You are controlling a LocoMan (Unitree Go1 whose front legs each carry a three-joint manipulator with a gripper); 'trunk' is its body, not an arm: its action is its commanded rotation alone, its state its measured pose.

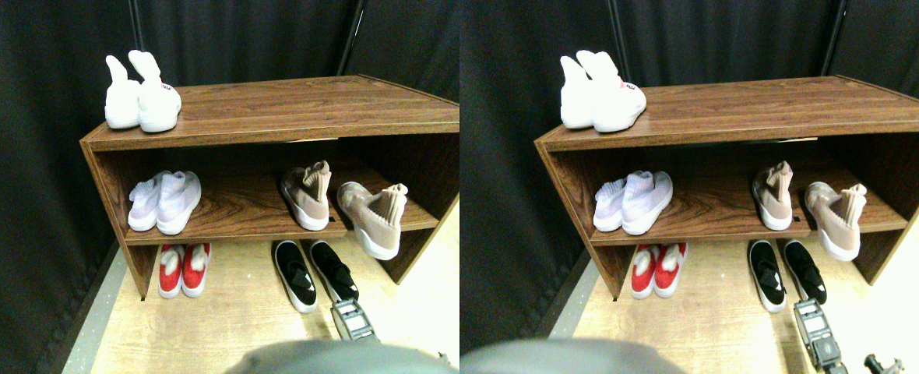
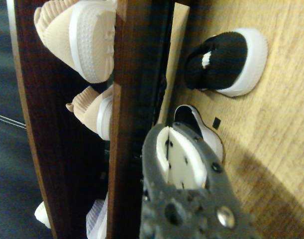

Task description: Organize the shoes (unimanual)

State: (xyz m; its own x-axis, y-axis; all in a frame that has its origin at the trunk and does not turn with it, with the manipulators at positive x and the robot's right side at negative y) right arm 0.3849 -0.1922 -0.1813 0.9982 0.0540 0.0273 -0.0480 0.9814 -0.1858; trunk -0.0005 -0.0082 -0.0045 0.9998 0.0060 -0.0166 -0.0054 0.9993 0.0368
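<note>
The wrist view alone shows the ribbed white sole of a dusty-pink shoe overhanging the middle shelf. Black slip-ons sit on the floor before the pincer; whether it is clenched, I cannot tell.

Wooden shelf bearing shoes

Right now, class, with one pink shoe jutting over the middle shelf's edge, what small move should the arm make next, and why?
Probably lift the right gripper from beside the black slip-ons towards the overhanging pink shoe. That shoe is tilted, sole past the shelf edge, while its partner sits fully on the board.
</note>
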